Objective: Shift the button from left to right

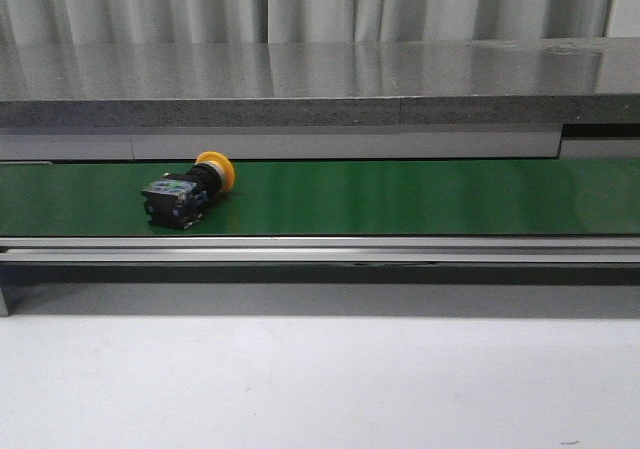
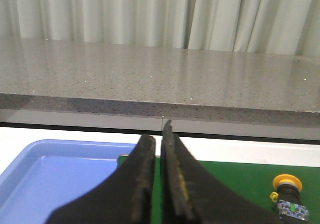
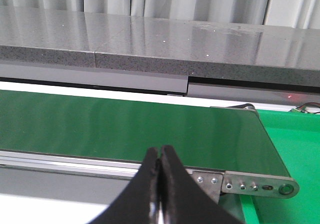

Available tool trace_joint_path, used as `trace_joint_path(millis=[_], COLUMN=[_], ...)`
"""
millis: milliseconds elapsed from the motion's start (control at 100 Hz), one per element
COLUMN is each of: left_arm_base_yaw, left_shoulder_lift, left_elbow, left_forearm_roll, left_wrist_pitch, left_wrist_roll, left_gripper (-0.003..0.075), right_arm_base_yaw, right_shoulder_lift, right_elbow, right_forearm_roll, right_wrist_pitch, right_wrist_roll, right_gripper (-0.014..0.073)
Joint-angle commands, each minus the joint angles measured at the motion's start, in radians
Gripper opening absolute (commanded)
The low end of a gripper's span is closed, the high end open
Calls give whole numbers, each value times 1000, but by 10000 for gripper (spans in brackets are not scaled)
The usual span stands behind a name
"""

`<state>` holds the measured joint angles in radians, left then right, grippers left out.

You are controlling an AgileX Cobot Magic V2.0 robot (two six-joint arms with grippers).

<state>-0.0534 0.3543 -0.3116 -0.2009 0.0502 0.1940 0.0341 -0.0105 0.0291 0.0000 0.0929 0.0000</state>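
The left tool [image 2: 159, 176] is clenched on nothing, its dark fingers pressed almost together with only a thin slit between them. The right tool [image 3: 159, 184] is likewise clenched and empty, its tips meeting. Neither shows in the front view, so both appear to hang back from the belt.

Beyond and to one side of the left tool, well apart from it, the button [image 2: 288, 196] lies on its side on the green conveyor belt [image 1: 400, 197], its yellow-orange cap [image 1: 217, 170] turned toward the far edge and its black contact block [image 1: 175, 200] toward the near edge. In the front view it sits on the left stretch of the belt. By that placing the task looks under way: the button is ungrasped but already on the belt, which is to carry it rightward.

Just beside the left tool lies a blue tray [image 2: 50, 179], at the belt's left end. Ahead of the right tool the belt is bare to its roller end, where a bright green bin [image 3: 295, 154] adjoins it. Behind the belt runs a grey stone bench [image 1: 320, 79] with pale curtains [image 1: 300, 4] beyond; its overhanging edge could crowd a reach from above. Nothing lies between the button and the right end.
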Motion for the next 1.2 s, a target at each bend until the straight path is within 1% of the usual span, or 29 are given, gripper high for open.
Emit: trace_joint_path(millis=[0,330,550,640,750,850,980,1190], left_arm_base_yaw=[1,1,1,1,1,1,1,1], left_shoulder_lift=[6,6,6,6,6,6,6,6], left_elbow=[-27,-27,-27,-27,-27,-27,-27,-27], left_forearm_roll=[-12,-12,-12,-12,-12,-12,-12,-12], left_wrist_pitch=[-79,-79,-79,-79,-79,-79,-79,-79], left_wrist_roll=[-11,-11,-11,-11,-11,-11,-11,-11], left_gripper=[5,5,5,5,5,5,5,5], right_arm_base_yaw=[1,1,1,1,1,1,1,1], right_shoulder_lift=[-15,-15,-15,-15,-9,8,71,273], right_elbow=[1,1,0,-8,-44,-103,-214,-420], right_forearm_roll=[-5,-5,0,0,32,45,45,45], right_wrist_pitch=[-82,-84,-193,-207,-200,-143,-16,164], right_wrist_roll=[0,0,0,0,0,0,0,0], right_gripper=[-67,-67,-67,-67,-67,-67,-67,-67])
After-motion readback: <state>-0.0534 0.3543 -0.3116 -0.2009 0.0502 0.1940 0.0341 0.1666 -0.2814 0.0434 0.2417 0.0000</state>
